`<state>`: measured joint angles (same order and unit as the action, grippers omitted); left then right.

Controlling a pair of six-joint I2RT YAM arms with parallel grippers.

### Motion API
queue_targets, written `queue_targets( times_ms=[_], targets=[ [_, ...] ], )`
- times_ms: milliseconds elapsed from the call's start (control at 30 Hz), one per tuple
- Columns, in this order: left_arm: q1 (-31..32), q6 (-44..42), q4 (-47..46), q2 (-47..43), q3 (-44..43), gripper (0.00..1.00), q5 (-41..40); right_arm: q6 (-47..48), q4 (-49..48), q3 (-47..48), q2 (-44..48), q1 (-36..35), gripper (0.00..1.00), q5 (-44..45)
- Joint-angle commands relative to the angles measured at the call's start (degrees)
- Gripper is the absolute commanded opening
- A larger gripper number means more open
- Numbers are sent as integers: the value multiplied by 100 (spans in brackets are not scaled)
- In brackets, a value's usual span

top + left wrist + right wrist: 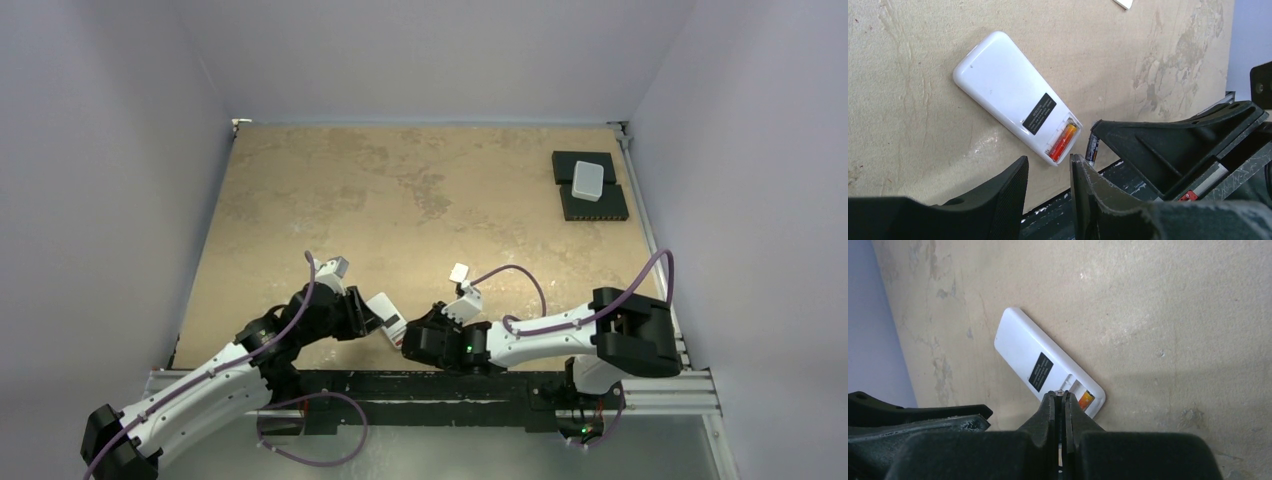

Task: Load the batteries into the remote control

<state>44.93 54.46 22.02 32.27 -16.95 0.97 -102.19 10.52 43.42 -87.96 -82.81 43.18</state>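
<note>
Locate remote control (1008, 95) lying back-up on table (908, 125) near front edge, battery bay (1060, 127) uncovered, one battery (1063, 141) seated inside. Note left gripper (1049, 162) spread, holding nothing, just beside remote control. Note right gripper (1060, 397) pinching second battery (1092, 148) just beside battery bay; contact with remote control not discernible

There is one remote control (1008, 90) and two batteries: one orange battery (1063, 141) and one dark battery (1092, 149). There are two robot arms (200, 385), one on each side. On the counter (420, 180) there are also one white box (588, 180), two black pads (598, 208) and one small white piece (459, 271).
</note>
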Motion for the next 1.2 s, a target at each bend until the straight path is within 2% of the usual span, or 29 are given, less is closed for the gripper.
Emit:
queue_targets(
  times_ms=[0, 267, 1167],
  targets=[
    [16, -19, -82, -43, 27, 35, 60, -532, 354, 97, 119, -26, 0, 520],
    [16, -17, -80, -65, 28, 35, 71, -693, 720, 365, -19, -43, 0, 770],
    [14, -29, -93, -98, 48, 35, 139, -889, 794, 732, -662, -55, 3, 663]
  ],
)
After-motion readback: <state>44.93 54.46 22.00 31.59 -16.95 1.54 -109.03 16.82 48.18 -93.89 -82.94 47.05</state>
